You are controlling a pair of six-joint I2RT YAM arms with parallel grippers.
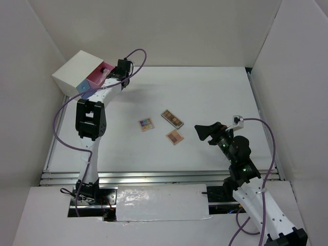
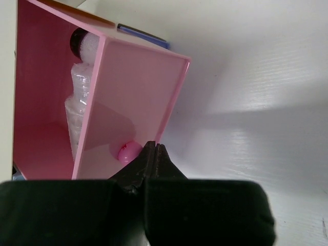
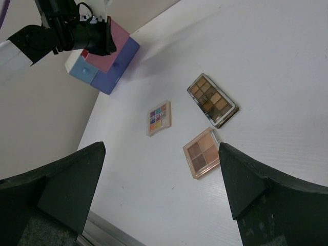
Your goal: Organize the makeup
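Observation:
Three makeup palettes lie mid-table: a multicoloured one (image 1: 146, 124) (image 3: 159, 118), a long brown one (image 1: 172, 118) (image 3: 212, 100) and a square tan one (image 1: 175, 136) (image 3: 203, 152). At the back left, the pink drawer (image 1: 96, 78) (image 2: 133, 87) of the white box (image 1: 76, 70) stands pulled out. A clear dark-capped tube (image 2: 79, 100) lies inside it. My left gripper (image 1: 114, 73) (image 2: 154, 147) is shut and empty, its tips at the drawer's front beside the pink knob (image 2: 127, 152). My right gripper (image 1: 203, 134) (image 3: 161, 148) hovers open right of the palettes, holding nothing.
A blue drawer (image 1: 90, 95) (image 3: 122, 59) sits below the pink one. White walls enclose the table on the left, back and right. A purple cable (image 1: 134, 59) loops above the left arm. The metal rail (image 1: 154, 177) runs along the near edge.

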